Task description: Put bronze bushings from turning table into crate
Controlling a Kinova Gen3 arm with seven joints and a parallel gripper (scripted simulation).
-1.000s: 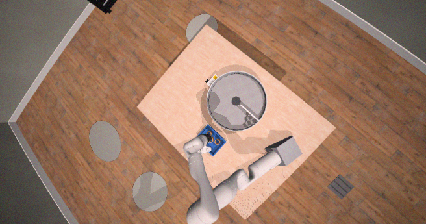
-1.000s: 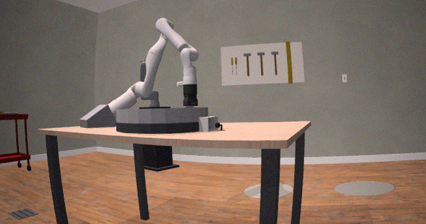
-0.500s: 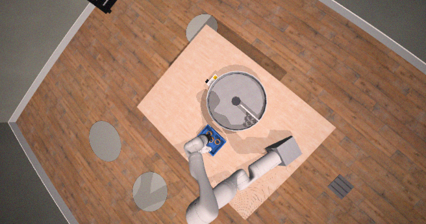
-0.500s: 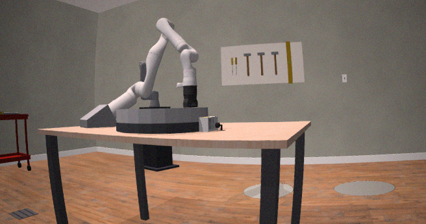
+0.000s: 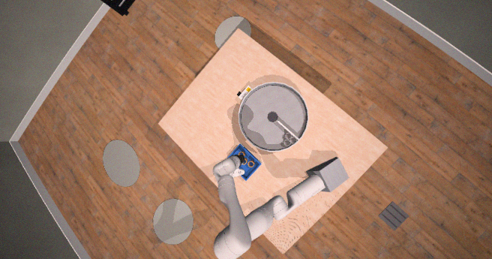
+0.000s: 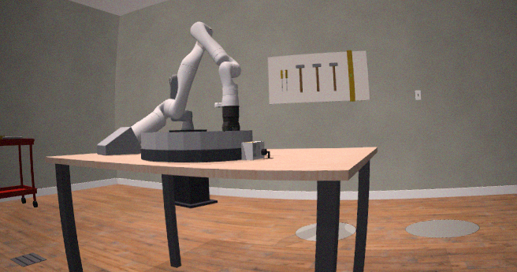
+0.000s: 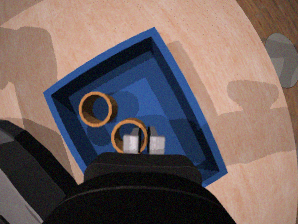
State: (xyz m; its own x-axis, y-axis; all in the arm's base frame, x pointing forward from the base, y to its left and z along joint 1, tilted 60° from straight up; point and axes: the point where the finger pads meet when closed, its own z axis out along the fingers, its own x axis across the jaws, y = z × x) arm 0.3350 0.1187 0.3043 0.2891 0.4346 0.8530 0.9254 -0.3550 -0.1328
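Observation:
The blue crate [image 7: 136,110] stands on the table beside the turning table [image 5: 273,116]. My gripper [image 7: 144,135] hangs over the crate, shut on the wall of a bronze bushing [image 7: 128,135], with one finger inside the ring. Another bronze bushing [image 7: 95,110] lies on the crate floor to its left. From above, the crate [image 5: 247,164] shows two bronze rings, and my wrist covers its near left corner. A few steel bushings [image 5: 288,139] sit together by the white bar near the turning table's rim. In the side view my gripper [image 6: 231,124] is behind the turning table, which hides the crate.
A small grey box with a yellow label [image 5: 244,91] sits at the turning table's far left edge. The arm's grey base [image 5: 331,173] stands by the middle of the table's right near edge. The table edge runs close to the crate's near side.

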